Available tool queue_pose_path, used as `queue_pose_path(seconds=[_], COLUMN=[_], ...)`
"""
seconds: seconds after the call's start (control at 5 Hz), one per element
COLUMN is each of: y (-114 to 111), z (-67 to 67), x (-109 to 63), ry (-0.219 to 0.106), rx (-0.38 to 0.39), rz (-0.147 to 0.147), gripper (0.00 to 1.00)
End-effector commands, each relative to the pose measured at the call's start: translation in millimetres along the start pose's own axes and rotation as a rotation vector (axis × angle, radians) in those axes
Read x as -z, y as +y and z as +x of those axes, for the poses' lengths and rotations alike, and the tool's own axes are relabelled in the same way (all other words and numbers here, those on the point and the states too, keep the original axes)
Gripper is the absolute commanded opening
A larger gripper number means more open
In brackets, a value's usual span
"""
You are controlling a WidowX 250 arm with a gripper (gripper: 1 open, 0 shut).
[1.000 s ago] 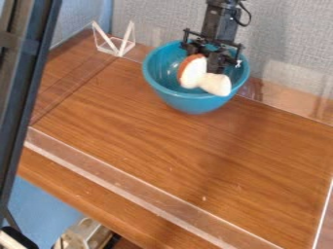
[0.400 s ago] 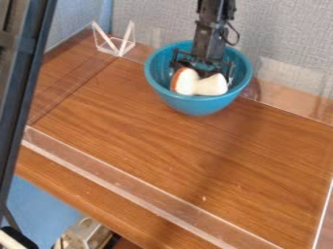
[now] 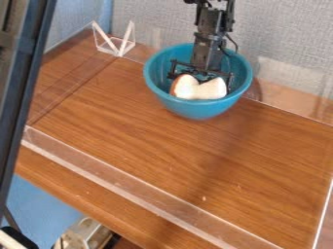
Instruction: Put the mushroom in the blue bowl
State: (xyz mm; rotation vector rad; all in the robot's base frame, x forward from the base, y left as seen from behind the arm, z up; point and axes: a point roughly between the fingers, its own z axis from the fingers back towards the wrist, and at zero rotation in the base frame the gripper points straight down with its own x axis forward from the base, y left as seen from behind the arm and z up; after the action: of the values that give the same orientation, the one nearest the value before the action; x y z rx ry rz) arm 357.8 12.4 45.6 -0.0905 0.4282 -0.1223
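The blue bowl [image 3: 196, 107] stands at the back of the wooden table, right of centre. The mushroom [image 3: 196, 88] lies low inside it, orange-brown cap to the left and cream stem to the right. My gripper [image 3: 200, 78] reaches steeply down into the bowl from above. Its black fingers [image 3: 223, 70] straddle the mushroom and are shut on it. The fingertips are hidden behind the mushroom and the bowl's rim.
A clear plastic stand [image 3: 115, 41] sits at the back left, near the bowl. A clear raised lip [image 3: 156, 190] runs along the table's front edge. A dark slanted post [image 3: 19, 107] crosses the left foreground. A grey wall stands close behind the bowl.
My gripper has sunk with the mushroom from above the bowl's rim down into the bowl. The mushroom now sits lower and more to the left.
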Motion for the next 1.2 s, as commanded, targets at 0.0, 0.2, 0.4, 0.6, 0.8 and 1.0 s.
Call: queue_pose_path(seconds=[0.0,0.2,0.4,0.6,0.8,1.0], y=[-5.5,-4.5,-2.3,0.0,1.1,4.8], z=[-12.3,-15.1,-16.4,-17.3,-12.9,-3.2], x=[-42.5,-46.1,-49.6,-53.2,-50.7,-43.7], ry=[-0.101,-0.096,-0.096,-0.097,-0.106,-0.104], rx=[0.044,0.071,0.057,0.042,-0.033,-0.03], rz=[0.033,0.039,0.03,0.02,-0.014,-0.023], gripper=[0.0,0.0,0.0,0.0,0.0,0.0])
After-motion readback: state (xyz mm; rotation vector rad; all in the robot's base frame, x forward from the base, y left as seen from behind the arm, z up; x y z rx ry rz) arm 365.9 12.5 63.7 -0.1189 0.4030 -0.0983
